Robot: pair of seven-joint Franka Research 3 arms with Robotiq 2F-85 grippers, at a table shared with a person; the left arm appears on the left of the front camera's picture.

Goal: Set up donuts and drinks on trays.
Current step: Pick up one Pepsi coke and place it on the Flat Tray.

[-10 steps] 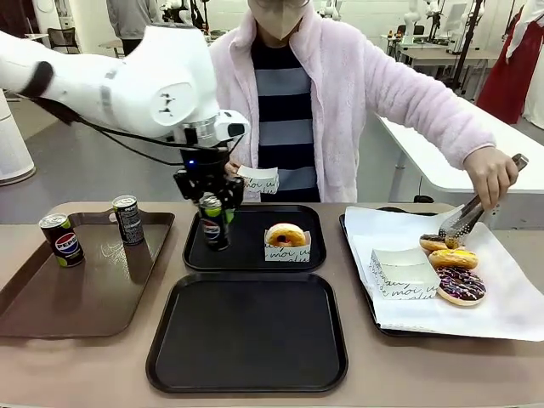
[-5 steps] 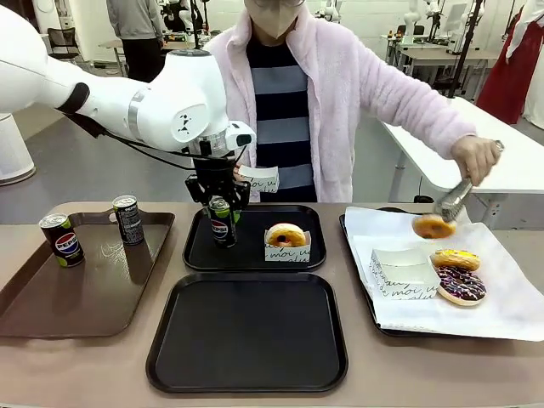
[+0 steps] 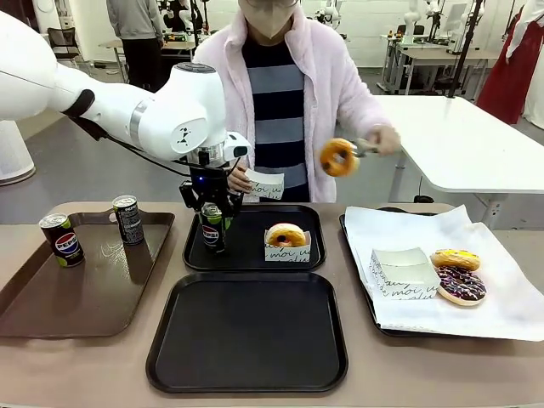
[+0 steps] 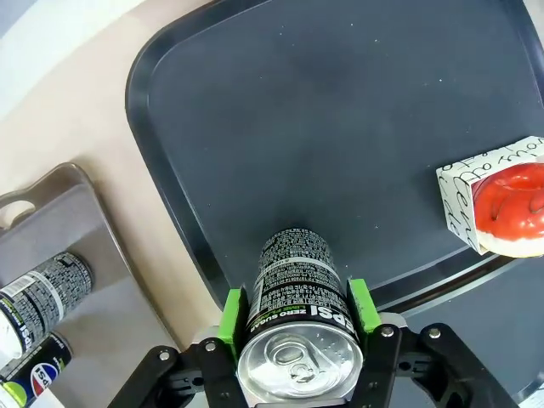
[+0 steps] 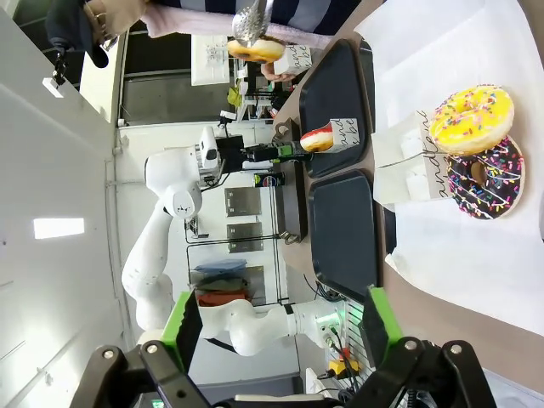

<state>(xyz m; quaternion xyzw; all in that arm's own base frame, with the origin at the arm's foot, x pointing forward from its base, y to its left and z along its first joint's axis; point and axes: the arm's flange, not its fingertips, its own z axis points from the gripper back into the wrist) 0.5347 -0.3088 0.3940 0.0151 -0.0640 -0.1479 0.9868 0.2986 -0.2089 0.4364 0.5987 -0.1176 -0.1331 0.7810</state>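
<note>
- The left gripper [image 3: 211, 219] is clamped on a slim black Pepsi can [image 4: 296, 285], green pads against its sides, holding it upright over the left part of the far black square plastic tray [image 3: 251, 257].
- A red glazed ring donut in a white printed paper sleeve [image 3: 286, 238] sits on that tray's right half.
- The right gripper [image 5: 282, 327] is spread wide and holds nothing.
- Above and to the right of that tray, a person's metal tongs [image 3: 364, 149] hold a bare brown donut [image 3: 338, 157].
</note>
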